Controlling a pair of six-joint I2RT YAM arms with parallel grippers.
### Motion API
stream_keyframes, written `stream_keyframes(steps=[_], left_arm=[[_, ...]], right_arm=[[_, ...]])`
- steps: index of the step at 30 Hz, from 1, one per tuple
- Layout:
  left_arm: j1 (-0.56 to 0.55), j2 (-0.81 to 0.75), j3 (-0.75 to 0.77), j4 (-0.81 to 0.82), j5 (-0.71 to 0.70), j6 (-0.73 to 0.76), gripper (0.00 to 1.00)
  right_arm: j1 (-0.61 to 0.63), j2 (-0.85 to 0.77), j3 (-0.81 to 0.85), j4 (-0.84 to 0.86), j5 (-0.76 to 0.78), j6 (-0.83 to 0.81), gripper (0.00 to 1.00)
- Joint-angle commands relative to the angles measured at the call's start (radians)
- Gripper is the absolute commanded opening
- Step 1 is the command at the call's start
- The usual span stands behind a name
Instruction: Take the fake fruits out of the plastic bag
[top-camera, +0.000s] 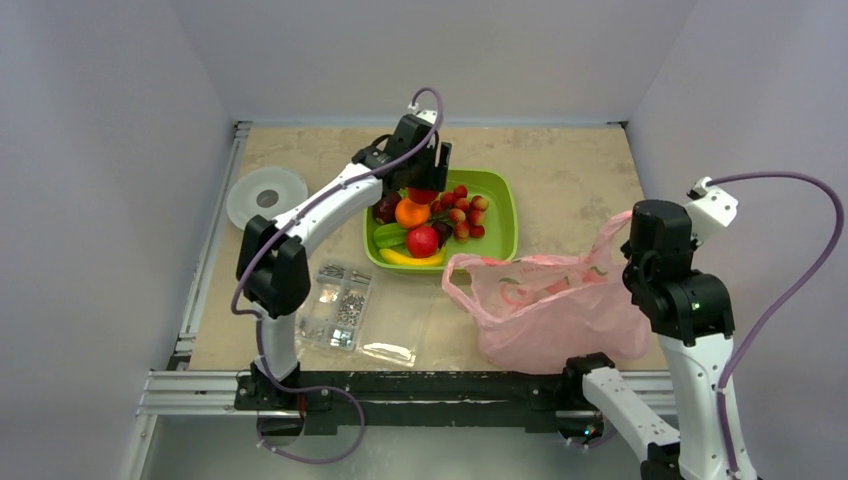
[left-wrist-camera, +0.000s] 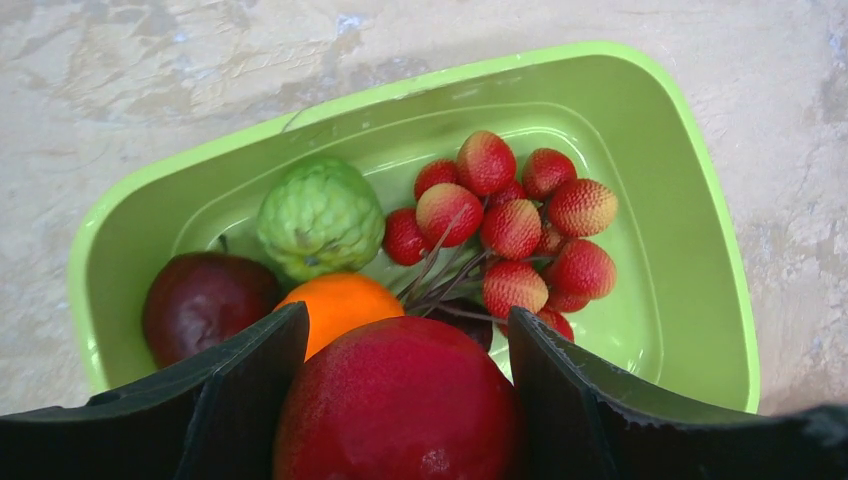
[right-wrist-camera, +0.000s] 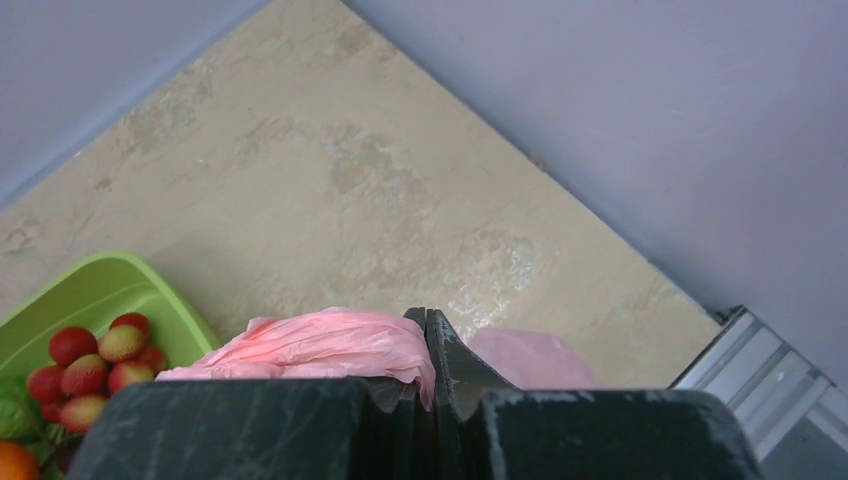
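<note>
One glossy red plastic fruit (left-wrist-camera: 398, 400) is clamped between the left jaws directly over the green plastic tray (left-wrist-camera: 685, 300), the pink plastic bag (right-wrist-camera: 320, 350) pinched in the right jaws.

Fruits (top-camera: 420, 225) lie in tray (top-camera: 505, 215); bag (top-camera: 550, 300) right of it, perhaps touching.

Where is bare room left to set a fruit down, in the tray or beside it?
Free: the right end of the green tray, past the berry cluster; the table strip behind the tray; the far-right corner beyond the pink bag. Crowded: the tray's left half, packed with fruits.
</note>
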Motion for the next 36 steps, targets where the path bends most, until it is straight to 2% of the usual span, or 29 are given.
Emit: stream_keyframes(steps=[1, 3, 6, 11, 13, 17, 19, 26, 30, 33, 36], left_arm=[[0.004, 0.082, 0.114, 0.033, 0.067, 0.011, 0.00], [0.005, 0.121, 0.148, 0.030, 0.100, 0.009, 0.02], [0.004, 0.169, 0.180, 0.030, 0.150, -0.006, 0.13], [0.004, 0.182, 0.163, 0.030, 0.195, -0.015, 0.52], [0.004, 0.154, 0.118, 0.055, 0.214, 0.007, 0.63], [0.005, 0.090, 0.083, 0.048, 0.207, 0.037, 0.75], [0.004, 0.066, 0.095, 0.017, 0.202, 0.040, 0.97], [0.004, -0.037, 0.108, -0.035, 0.247, -0.010, 1.00], [0.004, -0.125, 0.102, -0.069, 0.332, -0.066, 1.00], [0.003, -0.230, 0.043, -0.064, 0.408, -0.099, 1.00], [-0.004, -0.366, -0.093, -0.019, 0.468, -0.123, 1.00]], right_arm=[[0.002, 0.011, 0.055, 0.040, 0.100, -0.078, 0.00], [0.003, 0.013, 0.061, 0.052, 0.090, -0.093, 0.00], [0.002, 0.017, 0.061, 0.064, 0.042, -0.104, 0.00], [0.003, 0.011, 0.042, 0.079, -0.031, -0.126, 0.00], [0.002, 0.005, 0.037, 0.084, -0.037, -0.139, 0.00], [0.002, 0.006, 0.056, 0.086, 0.027, -0.169, 0.05], [0.002, 0.027, 0.077, 0.076, 0.072, -0.186, 0.07], [0.003, 0.150, 0.161, 0.047, 0.286, -0.190, 0.06], [-0.001, 0.207, 0.144, 0.020, 0.404, -0.148, 0.13], [-0.010, 0.231, 0.172, -0.002, 0.484, -0.133, 0.17], [-0.015, 0.241, 0.190, 0.006, 0.536, -0.140, 0.20]])
